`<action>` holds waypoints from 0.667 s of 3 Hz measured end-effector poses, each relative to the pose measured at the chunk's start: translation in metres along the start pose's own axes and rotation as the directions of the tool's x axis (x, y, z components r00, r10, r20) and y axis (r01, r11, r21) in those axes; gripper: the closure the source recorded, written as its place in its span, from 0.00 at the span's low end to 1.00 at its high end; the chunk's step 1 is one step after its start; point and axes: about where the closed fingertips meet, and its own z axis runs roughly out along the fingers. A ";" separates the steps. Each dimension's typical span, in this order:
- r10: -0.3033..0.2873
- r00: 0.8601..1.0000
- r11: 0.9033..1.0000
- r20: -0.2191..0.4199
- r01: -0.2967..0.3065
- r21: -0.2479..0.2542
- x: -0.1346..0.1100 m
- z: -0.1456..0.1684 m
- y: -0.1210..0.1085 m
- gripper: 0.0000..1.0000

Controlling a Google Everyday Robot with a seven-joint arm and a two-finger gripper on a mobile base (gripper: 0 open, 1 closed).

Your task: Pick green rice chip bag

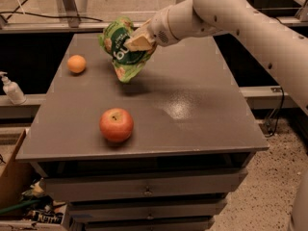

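Observation:
The green rice chip bag (121, 49) is a crumpled glossy green foil bag with white lettering. It hangs above the far part of the grey table (192, 105), lifted off the top. My gripper (136, 41) reaches in from the upper right on the white arm and is shut on the bag's right side, with one pale finger lying across its front.
A red apple (116, 124) sits near the table's front left. A small orange (76, 64) sits at the far left. A white pump bottle (11, 89) stands on a ledge left of the table. Drawers sit under the tabletop, and a cardboard box is on the floor at lower left.

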 end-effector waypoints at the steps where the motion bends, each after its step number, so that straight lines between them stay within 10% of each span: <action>1: -0.015 1.000 0.999 0.019 0.014 0.040 -0.011 -0.029 -0.013 1.00; 2: -0.024 0.999 0.998 0.029 0.022 0.063 -0.018 -0.045 -0.021 1.00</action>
